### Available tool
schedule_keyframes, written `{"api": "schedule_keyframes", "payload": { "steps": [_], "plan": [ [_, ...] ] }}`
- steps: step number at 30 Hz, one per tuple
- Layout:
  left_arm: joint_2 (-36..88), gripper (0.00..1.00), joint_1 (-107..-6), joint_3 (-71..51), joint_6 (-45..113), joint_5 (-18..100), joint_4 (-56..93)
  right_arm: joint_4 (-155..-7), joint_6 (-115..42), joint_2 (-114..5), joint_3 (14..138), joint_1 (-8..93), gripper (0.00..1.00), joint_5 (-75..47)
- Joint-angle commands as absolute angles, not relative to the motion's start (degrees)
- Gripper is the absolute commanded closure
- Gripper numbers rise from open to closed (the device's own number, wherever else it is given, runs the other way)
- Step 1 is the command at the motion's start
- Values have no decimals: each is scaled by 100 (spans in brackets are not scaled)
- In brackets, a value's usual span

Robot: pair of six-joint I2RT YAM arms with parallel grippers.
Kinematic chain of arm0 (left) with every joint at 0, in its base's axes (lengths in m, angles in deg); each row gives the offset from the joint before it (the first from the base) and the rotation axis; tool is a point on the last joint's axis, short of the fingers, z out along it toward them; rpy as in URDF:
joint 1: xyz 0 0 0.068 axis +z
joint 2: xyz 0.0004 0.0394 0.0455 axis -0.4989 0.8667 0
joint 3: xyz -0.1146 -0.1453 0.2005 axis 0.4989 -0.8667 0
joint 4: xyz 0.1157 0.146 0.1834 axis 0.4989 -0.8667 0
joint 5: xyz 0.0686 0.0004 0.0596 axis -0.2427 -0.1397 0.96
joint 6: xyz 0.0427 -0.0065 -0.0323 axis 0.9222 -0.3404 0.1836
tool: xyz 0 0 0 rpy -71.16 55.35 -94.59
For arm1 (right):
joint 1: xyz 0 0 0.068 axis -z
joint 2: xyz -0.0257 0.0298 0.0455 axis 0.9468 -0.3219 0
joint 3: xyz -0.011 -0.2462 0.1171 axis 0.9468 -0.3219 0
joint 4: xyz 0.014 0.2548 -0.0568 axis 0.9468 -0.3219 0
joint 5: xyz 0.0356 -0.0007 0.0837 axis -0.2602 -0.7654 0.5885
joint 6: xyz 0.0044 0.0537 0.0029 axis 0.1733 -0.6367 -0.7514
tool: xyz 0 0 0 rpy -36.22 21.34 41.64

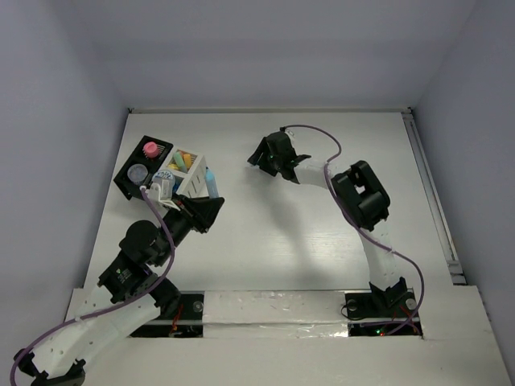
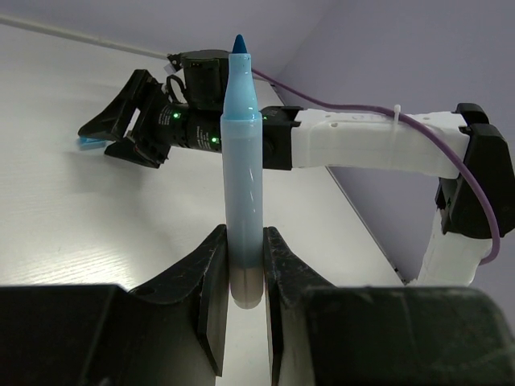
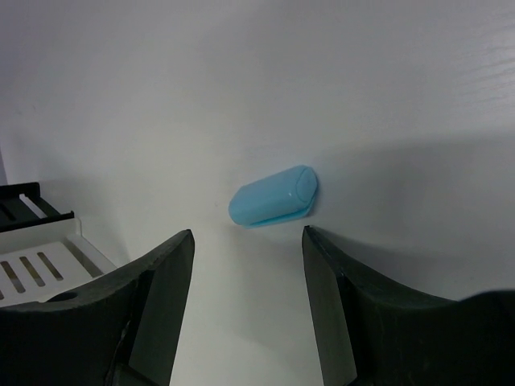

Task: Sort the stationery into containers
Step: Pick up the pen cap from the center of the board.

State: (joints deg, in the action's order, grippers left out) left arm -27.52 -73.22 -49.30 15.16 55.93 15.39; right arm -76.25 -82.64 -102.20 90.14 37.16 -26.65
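Top external view: the left hand (image 1: 206, 201) holds a blue marker (image 1: 211, 182) just beside the white box (image 1: 197, 185), while the right hand (image 1: 278, 157) is well apart.

Left wrist view: the marker stands pinched at its base, its tip bare.

Right wrist view: the blue cap (image 3: 273, 197) lies on the surface (image 3: 362, 80) just ahead of the right hand's wide-open gap. Its long axis runs roughly finger to finger, and the right arm is nearer.

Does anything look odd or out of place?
The blue marker clamped in the left gripper has its tip bare, and a matching blue cap lies loose on the table before the open right gripper.
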Motion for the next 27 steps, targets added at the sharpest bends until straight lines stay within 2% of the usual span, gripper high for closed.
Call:
{"api": "schedule_keyframes", "payload": {
  "steps": [1, 22, 27],
  "plan": [
    [-2787, 100, -7308, -4881, 1582, 5492, 1785, -7729, -8309, -10453, 9378, 3826, 38, -2825],
    [-2717, 100, -7308, -4933, 1573, 5536, 1882, -8792, -7686, -11192, 10327, 3932, 50, -2684],
    [-2717, 100, -7308, -4933, 1556, 5528, 1829, -9196, -7272, -11315, 10539, 3932, 56, -2482]
  ]
}}
